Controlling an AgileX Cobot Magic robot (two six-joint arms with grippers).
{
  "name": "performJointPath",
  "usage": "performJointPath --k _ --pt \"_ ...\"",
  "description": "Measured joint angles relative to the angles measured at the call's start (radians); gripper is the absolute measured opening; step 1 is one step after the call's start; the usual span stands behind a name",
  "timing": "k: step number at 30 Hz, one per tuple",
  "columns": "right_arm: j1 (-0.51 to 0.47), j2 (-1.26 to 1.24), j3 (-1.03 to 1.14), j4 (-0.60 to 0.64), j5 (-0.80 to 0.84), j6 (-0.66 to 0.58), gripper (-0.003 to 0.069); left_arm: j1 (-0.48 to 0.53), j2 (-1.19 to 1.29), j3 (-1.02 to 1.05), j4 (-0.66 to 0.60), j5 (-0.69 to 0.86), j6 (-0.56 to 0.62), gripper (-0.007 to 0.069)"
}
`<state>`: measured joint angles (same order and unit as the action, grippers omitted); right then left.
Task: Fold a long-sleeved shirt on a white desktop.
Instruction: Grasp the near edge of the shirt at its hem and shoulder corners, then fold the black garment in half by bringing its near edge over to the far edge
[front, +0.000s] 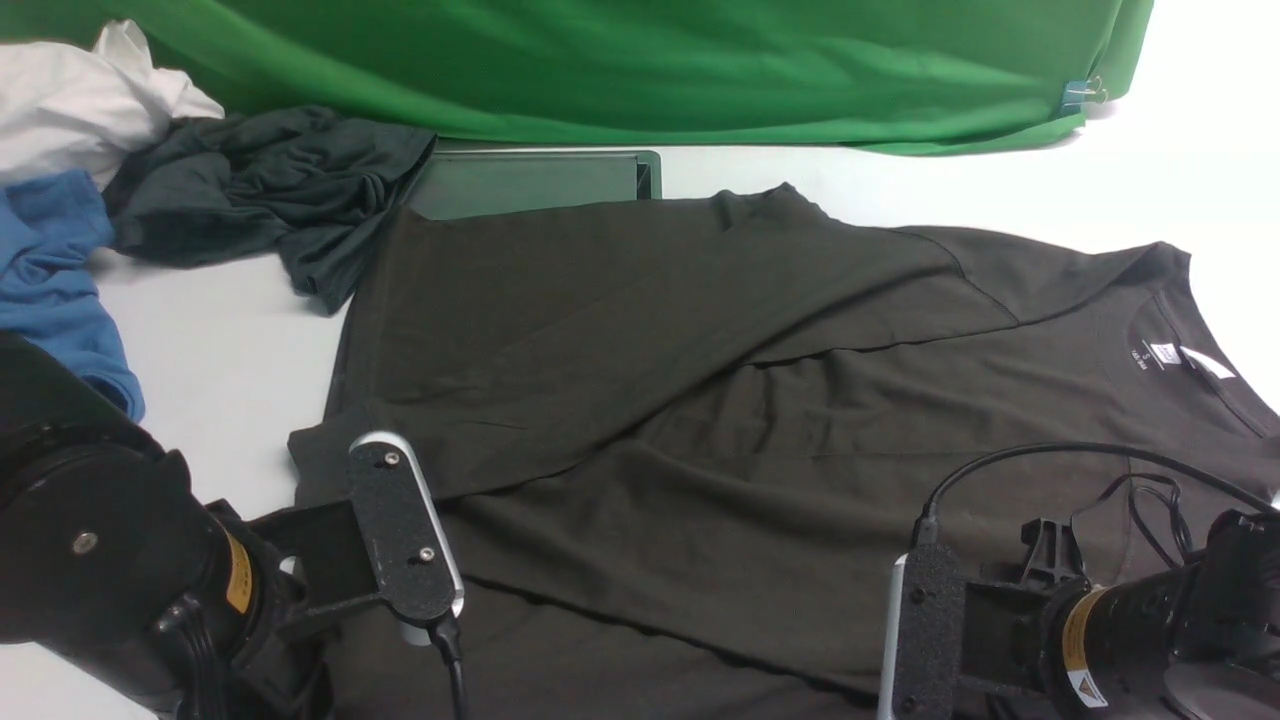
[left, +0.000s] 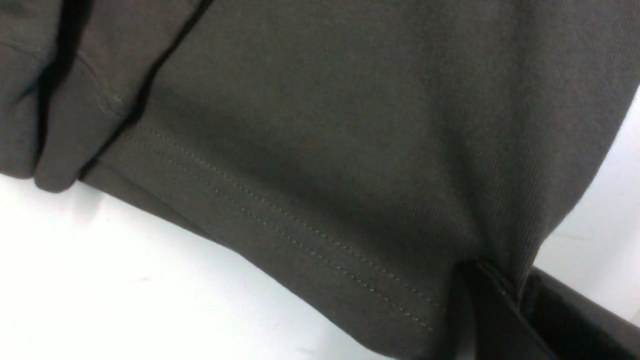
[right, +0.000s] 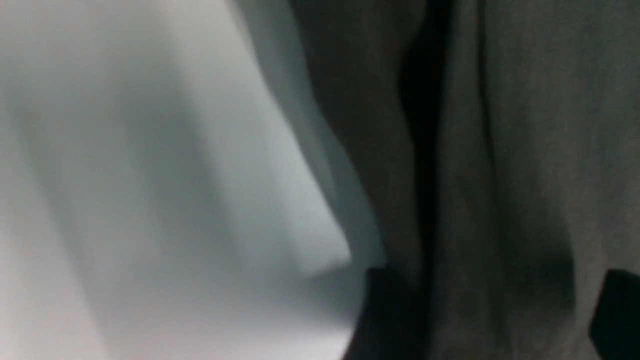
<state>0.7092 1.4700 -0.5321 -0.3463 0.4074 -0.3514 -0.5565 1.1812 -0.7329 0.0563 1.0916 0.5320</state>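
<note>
Only the front view takes in the whole scene. It shows the broad, smooth white desktop (front: 220, 340) and the hanging green cloth backdrop (front: 640, 70) far beyond both grippers. The large, very dark brownish-black long-sleeved cotton shirt (front: 700, 400) lies spread flat ahead of them. Its hem end is out in front of the left arm (front: 110, 560). Its crew neck, with the small white neck label (front: 1165, 353), is ahead of the right arm (front: 1150, 620). A folded layer of the shirt lies diagonally across its body.

Well beyond the left arm lie a crumpled dark slate-grey garment (front: 260, 190), a bunched blue shirt (front: 50, 270) and a heap of white cloth (front: 70, 100). The inset grey rectangular cable slot (front: 520, 185) sits just past the shirt's far edge. In this view both grippers are hidden under their wrist cameras.

The left wrist view supplies what the front view lacks. The left gripper (left: 520, 310) is closed tight on the shirt's edge, close to the double-stitched hem (left: 280, 220). The cloth fans away from the jaws, with bare desktop beside it.

The right wrist view is heavily blurred. It shows the right gripper (right: 500, 315) with its two dark fingertips (right: 385, 320) standing well apart. A fold of the shirt lies between them, not visibly clamped, and white desktop shows off to one side.
</note>
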Motion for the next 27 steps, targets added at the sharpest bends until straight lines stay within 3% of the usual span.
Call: performJointPath --k 3,4,8,16,24,27 --pt "0.001 0.004 0.000 -0.004 0.017 0.000 0.0299 0.000 0.000 0.000 0.001 0.009 -0.002 0.0029" --pt "0.000 0.007 0.000 -0.007 0.031 0.000 0.0216 0.000 0.000 0.000 0.001 0.011 -0.007 0.0029" --pt "0.002 0.012 -0.019 -0.010 0.115 0.015 0.0065 0.000 0.000 0.000 -0.003 0.024 -0.023 0.0029" --pt "0.004 -0.014 -0.147 0.118 0.474 0.173 0.0056 0.000 0.000 0.000 -0.032 0.072 -0.079 0.0029" --pt "-0.001 -0.032 -0.278 0.100 0.525 0.244 0.0055 0.014 -0.002 -0.036 0.045 0.002 -0.201 0.0029" --pt "-0.054 0.015 -0.387 0.082 0.466 0.198 0.0055 0.106 0.000 -0.077 0.043 -0.081 -0.216 0.0029"
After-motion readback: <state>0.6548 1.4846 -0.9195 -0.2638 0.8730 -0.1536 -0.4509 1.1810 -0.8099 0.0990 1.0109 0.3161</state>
